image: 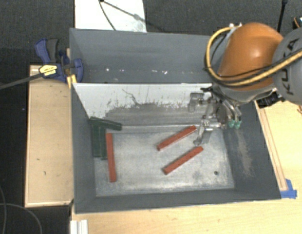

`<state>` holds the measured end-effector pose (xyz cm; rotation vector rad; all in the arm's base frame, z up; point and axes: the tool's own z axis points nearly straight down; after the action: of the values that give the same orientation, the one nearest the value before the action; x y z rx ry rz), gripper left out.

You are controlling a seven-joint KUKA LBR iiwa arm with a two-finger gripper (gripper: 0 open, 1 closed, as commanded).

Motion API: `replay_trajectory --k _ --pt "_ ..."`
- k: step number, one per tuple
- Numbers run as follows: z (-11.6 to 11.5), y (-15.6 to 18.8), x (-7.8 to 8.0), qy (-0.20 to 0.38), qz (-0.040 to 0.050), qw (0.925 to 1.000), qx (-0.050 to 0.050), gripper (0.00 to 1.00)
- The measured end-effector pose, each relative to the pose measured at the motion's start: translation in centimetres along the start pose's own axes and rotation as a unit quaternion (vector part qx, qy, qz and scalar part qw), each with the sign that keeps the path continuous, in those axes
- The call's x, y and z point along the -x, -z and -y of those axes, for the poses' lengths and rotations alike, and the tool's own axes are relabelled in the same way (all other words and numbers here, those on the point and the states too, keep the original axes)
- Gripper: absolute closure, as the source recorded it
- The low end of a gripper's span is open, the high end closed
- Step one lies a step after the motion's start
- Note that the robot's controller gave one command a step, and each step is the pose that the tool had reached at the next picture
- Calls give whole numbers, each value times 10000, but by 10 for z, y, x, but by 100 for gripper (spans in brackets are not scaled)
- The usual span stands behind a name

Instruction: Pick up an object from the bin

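Down with the gripper [202,134] at the right end of the far red-brown stick [176,138].
Can't tell if open or clamped on anything; just nearer, a second red-brown stick [182,160].

I record a dark green rectangular block [99,143] at far left, lying lengthwise, a shorter dark green bar [108,125] crossing its upper end. A long red-brown stick [111,159] lies against the block's right edge. A second red-brown stick [182,160] lies diagonally right of centre, well apart.
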<state>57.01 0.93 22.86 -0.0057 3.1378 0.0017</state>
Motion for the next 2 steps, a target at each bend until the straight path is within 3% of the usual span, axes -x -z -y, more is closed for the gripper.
replay_trajectory --k 1,2 --pt "29 -161 7 817 -33 9967 0 0" --pt "31 -114 -36 697 -14 9976 -1 0"
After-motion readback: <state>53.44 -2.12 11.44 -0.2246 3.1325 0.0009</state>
